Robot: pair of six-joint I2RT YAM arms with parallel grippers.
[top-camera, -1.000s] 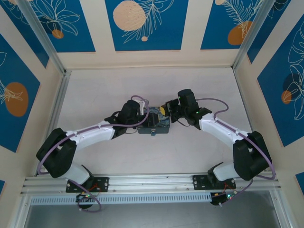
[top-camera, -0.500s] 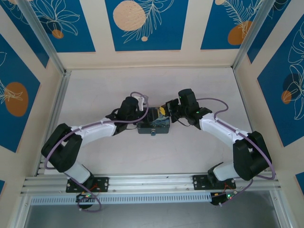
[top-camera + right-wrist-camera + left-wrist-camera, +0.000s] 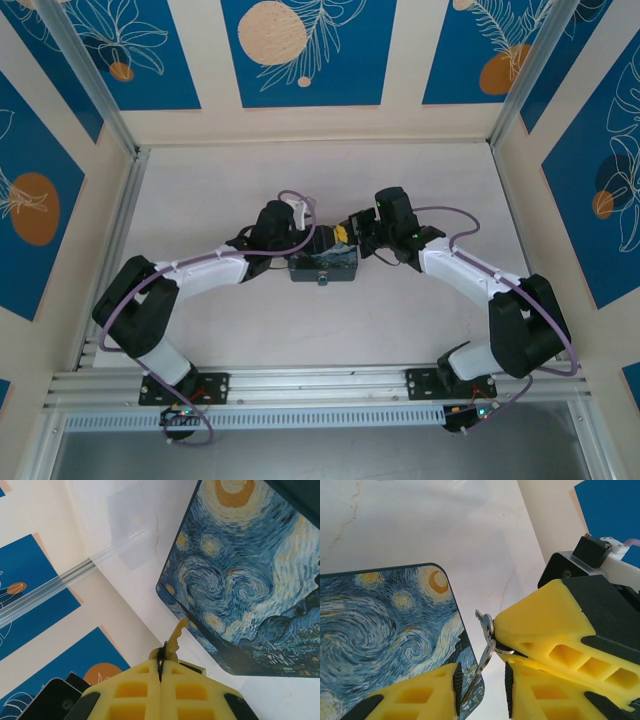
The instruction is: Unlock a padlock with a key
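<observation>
Key (image 3: 176,633) pinched in right pincer (image 3: 161,666), tip protruding

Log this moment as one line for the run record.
right gripper: shut on key | left gripper: open, over tin corner | key ring: hangs beside left gripper

Starry-Night tin (image 3: 325,268) on white table (image 3: 250,330)

This looks like a robot test lab. 2 white and black robot arms, the left arm (image 3: 195,277) and the right arm (image 3: 465,272), are bolted to a metal rail (image 3: 320,378) at 6 o'clock. Walls with blue flower panels (image 3: 350,60) at 9, 12 and 3 o'clock box in the pale worktop (image 3: 200,190). Metal posts (image 3: 90,80) stand in the corners.
</observation>
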